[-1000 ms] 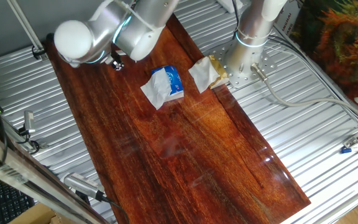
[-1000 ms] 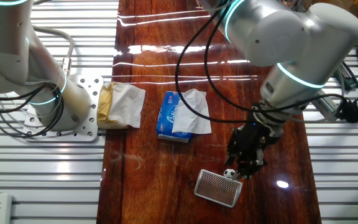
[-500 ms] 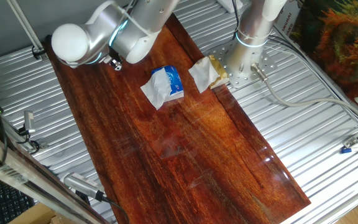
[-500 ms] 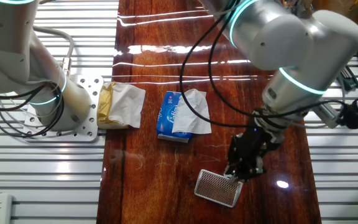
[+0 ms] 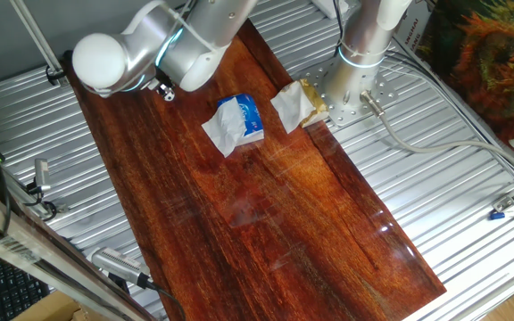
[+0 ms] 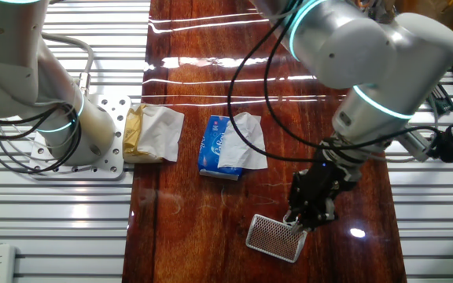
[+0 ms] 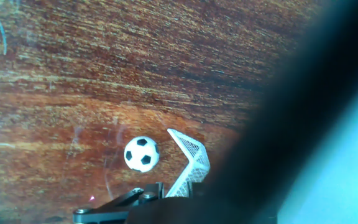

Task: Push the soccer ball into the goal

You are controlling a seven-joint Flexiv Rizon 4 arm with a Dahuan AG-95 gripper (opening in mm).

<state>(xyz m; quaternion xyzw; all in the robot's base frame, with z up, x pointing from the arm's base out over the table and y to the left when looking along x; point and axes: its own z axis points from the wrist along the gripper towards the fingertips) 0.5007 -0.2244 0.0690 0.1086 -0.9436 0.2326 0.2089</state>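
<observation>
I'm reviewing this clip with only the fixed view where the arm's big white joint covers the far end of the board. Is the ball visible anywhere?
Observer: Yes. In the hand view the soccer ball lies on the wood right beside the goal.
Operator: Is it inside the net?
Observer: No. It sits just outside the netted frame, by one corner.
Operator: Where are the fingers?
Observer: In the other fixed view the fingers are down at the goal's edge and hide the ball there. I cannot tell whether they are open or shut.

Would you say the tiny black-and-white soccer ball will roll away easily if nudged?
Probably: the tiny black-and-white soccer ball is round and rests free on the glossy wooden tabletop. It looks light, so a gentle nudge may overshoot the white netted goal.
</observation>
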